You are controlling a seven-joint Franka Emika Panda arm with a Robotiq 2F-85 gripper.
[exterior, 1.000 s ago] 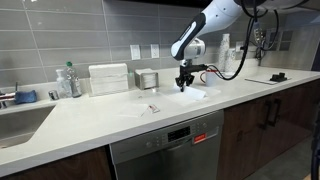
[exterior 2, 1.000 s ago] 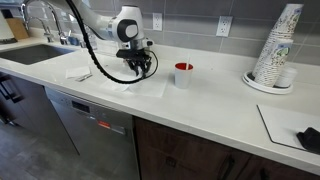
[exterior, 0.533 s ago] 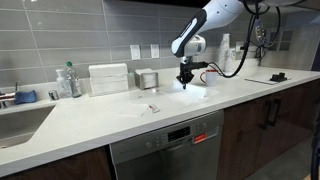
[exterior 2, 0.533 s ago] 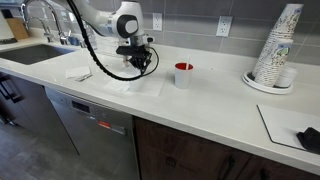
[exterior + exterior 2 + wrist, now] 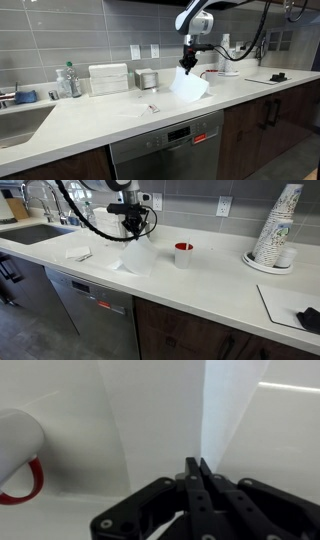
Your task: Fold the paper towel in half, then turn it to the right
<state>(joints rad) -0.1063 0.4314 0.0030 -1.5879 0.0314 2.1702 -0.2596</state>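
My gripper [image 5: 189,63] [image 5: 133,233] [image 5: 198,466] is shut on one edge of the white paper towel [image 5: 187,85] [image 5: 134,257] [image 5: 225,410] and holds it up above the white countertop [image 5: 110,118]. The sheet hangs down from the jaws, and its lower edge seems to rest on the counter. In the wrist view the towel drops away from the fingertips as a pale folded strip.
A red and white cup [image 5: 182,254] [image 5: 15,445] stands close beside the towel. A small crumpled scrap [image 5: 152,108] [image 5: 79,253], a white ribbed box [image 5: 108,78], a bottle [image 5: 69,80], the sink [image 5: 15,122] and stacked cups [image 5: 275,232] are further off.
The gripper has risen from the countertop, lifting the towel's edge with it. The sheet lay flat before and now hangs from the jaws.
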